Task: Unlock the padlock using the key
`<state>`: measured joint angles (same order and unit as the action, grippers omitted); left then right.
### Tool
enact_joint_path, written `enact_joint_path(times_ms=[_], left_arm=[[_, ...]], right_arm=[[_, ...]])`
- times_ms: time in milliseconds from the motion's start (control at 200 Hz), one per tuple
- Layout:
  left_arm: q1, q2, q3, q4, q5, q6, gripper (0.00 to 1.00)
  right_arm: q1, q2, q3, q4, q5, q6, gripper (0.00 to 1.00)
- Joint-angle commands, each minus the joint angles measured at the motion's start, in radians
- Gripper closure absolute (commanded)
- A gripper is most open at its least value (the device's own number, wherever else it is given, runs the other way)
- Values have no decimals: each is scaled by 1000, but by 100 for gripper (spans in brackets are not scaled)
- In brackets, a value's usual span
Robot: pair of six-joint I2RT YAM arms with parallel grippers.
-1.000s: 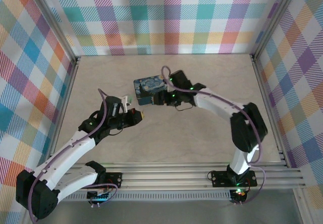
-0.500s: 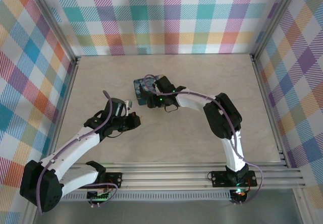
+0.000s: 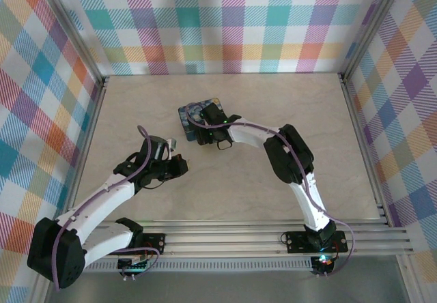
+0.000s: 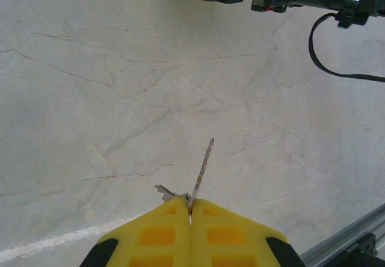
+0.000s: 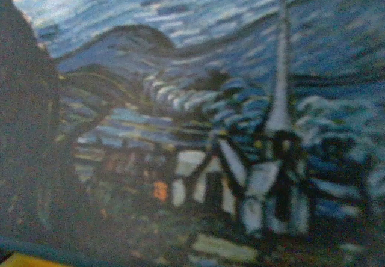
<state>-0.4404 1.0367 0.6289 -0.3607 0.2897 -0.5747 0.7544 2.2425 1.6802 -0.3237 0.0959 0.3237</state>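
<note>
The right gripper (image 3: 203, 127) has been swung onto the painted box (image 5: 198, 98), its grip untellable; the key (image 4: 202, 169), blade aimed boxward, is clamped in the left gripper (image 4: 190, 204); the padlock cannot be made out

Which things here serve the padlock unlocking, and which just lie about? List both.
For the job:
- key, pinched upright between the fingers of the shut left gripper

Lying about:
- square dark-blue box with a swirling painting print, on the table
</note>
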Motion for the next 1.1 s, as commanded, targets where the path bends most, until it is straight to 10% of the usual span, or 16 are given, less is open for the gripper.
enact_joint_path(times_ms=[0, 685, 1095], left_arm=[[19, -24, -15, 2, -1, 32, 100], [25, 11, -31, 146, 119, 169, 100], [24, 144, -46, 421, 197, 296, 100]], right_arm=[[7, 24, 44, -21, 31, -12, 47], [-7, -43, 32, -71, 34, -45, 100], [-95, -213, -70, -238, -131, 130, 100]])
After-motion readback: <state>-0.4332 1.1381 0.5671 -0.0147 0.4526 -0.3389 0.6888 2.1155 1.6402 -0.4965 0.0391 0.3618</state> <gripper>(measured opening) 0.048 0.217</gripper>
